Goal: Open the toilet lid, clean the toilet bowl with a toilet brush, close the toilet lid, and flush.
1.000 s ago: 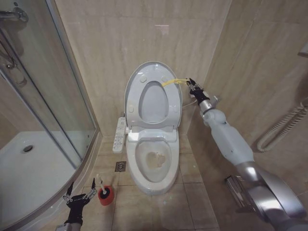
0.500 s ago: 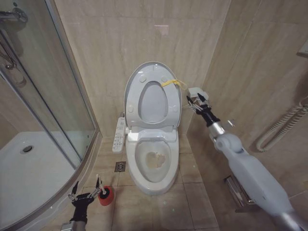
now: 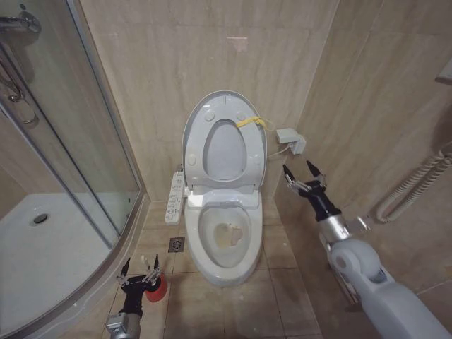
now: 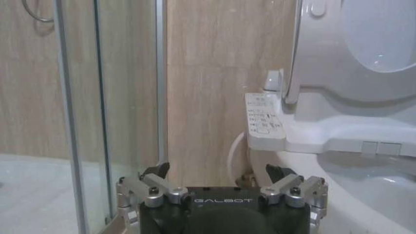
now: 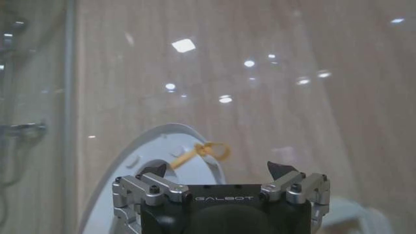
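Toilet lid upright, toilet bowl exposed; our left gripper, fingers apart, lower left over toilet brush; right gripper spread, centre right, clear of lid.

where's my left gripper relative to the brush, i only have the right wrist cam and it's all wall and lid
Observer: The left gripper is in the air above the floor, right at the red holder, fingers open.
Operator: is the brush in the holder or already lifted
Observer: The toilet brush is still in there, its white handle visible between the fingers; the gripper covers the top of the holder.
Operator: ok and the lid, fully up?
Observer: Yes, the toilet lid stands upright against the wall with the seat ring raised too, so the toilet bowl is exposed, stains visible.
Operator: where's my right gripper in the room
Observer: The right gripper is open, in the air to the right of the toilet.
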Available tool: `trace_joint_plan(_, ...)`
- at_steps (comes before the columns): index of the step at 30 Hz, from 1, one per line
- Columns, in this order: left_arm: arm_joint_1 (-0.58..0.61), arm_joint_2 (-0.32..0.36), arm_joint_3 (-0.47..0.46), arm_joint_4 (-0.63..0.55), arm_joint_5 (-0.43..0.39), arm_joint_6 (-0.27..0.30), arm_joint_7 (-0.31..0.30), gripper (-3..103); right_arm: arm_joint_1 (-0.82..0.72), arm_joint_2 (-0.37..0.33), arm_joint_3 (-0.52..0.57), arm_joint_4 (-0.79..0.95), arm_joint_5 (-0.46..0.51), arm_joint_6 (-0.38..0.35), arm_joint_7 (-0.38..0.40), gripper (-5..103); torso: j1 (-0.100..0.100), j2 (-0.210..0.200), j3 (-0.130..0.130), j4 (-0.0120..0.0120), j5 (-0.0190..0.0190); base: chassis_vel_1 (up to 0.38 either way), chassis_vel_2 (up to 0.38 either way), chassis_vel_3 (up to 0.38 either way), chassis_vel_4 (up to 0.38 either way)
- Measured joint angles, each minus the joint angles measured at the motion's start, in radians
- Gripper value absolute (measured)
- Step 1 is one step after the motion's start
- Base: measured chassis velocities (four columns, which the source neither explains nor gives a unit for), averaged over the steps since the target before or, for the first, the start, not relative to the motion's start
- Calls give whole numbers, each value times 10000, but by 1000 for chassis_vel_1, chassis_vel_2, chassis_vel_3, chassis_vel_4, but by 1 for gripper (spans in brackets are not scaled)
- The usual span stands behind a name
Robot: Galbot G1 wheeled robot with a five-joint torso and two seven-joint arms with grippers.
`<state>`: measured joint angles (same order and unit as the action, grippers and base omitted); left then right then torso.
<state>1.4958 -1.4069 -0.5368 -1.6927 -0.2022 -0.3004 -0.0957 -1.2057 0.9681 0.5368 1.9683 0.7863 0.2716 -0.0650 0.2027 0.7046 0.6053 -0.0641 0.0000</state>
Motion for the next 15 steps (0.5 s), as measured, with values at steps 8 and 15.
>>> trace_joint_plan(8,-353,101,0,272,-231,-25,-1,100,-1812,1376,1112,633,-421,-158,489,100,2,0,1,-2,0,0,0,0,0)
trace_joint_plan(15,-752,247,48,677,-275,-41,-4,100,-3099,2705,1360,786,-1026,-63,801,100,1,1,0,1,-4,0,0,0,0)
